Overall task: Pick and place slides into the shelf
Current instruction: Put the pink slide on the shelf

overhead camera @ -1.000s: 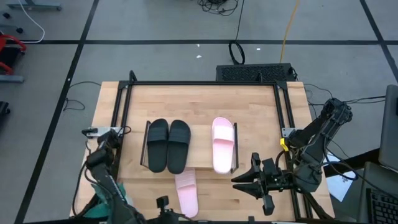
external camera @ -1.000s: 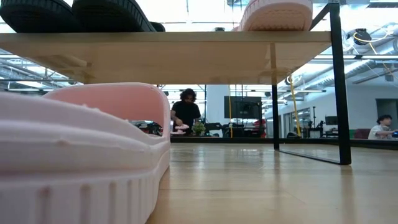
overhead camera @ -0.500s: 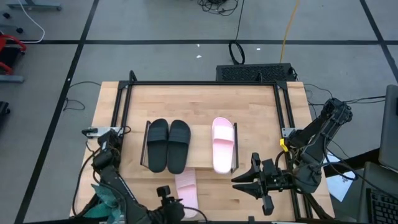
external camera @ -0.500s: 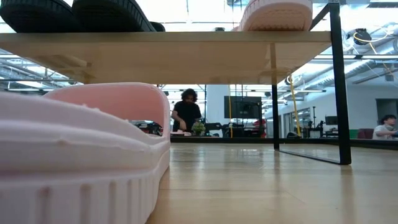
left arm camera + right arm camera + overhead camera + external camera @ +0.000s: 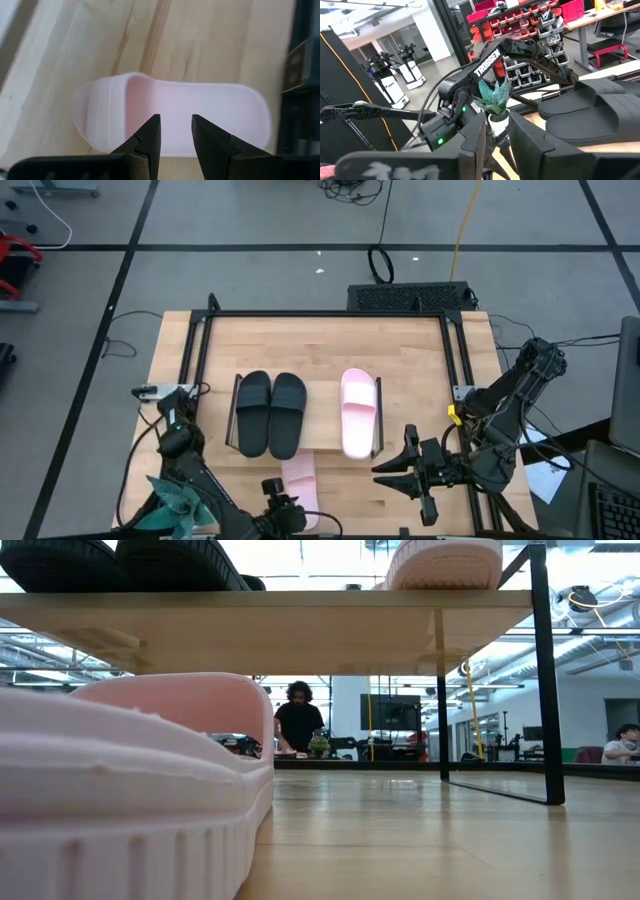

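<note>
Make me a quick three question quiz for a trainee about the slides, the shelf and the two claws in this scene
1. True or false: both black slides lie on the shelf.
2. How many pink slides are on the shelf? A) none B) one C) two
3. Fill in: the left claw hangs open above the pink slide on the ____.

Key:
1. True. The black pair lies side by side on the shelf's left part.
2. B. One pink slide is on the shelf's right part; the other pink slide lies on the table in front of it.
3. Table. The right claw waits open near the table's right front edge.
</note>
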### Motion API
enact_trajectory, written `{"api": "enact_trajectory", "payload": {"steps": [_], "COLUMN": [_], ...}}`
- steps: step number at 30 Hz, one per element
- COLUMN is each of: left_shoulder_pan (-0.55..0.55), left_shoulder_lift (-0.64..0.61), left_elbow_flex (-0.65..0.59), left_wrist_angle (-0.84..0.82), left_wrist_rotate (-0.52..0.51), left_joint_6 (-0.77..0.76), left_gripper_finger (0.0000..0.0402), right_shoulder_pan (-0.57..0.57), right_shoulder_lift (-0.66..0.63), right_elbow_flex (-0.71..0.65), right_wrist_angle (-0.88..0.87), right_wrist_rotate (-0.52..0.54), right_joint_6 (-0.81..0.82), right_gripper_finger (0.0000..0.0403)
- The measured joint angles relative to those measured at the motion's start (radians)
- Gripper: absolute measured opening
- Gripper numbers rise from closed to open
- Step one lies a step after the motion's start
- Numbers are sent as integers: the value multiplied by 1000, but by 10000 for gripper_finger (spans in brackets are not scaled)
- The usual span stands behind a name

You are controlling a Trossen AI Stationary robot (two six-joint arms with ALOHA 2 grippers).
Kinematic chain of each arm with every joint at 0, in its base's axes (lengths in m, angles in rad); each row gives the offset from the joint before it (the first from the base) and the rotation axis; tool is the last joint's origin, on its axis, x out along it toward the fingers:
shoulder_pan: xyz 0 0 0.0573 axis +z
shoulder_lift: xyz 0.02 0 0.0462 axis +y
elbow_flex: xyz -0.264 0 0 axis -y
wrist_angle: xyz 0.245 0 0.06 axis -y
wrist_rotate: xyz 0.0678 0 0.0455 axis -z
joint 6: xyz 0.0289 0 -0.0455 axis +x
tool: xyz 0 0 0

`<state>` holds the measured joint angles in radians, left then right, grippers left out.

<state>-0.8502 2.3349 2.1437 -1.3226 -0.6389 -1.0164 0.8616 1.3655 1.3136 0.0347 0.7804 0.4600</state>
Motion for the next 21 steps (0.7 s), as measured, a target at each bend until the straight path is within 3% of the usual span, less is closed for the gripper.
{"api": "enact_trajectory", "payload": {"steps": [21], "left_shoulder_pan": [44], "left_shoulder_lift": [52], "left_elbow_flex": [-1], "left_wrist_angle": [-141], "left_wrist_rotate": [8], "left_joint_6": [-135], "left_gripper_finger": [108], "right_shoulder_pan": [0], "right_shoulder_lift": [0], "right_elbow_flex": [-1], "right_wrist_angle": [-42], "right_wrist_rotate": [0], "right_joint_6": [-6], "right_gripper_finger": [75]}}
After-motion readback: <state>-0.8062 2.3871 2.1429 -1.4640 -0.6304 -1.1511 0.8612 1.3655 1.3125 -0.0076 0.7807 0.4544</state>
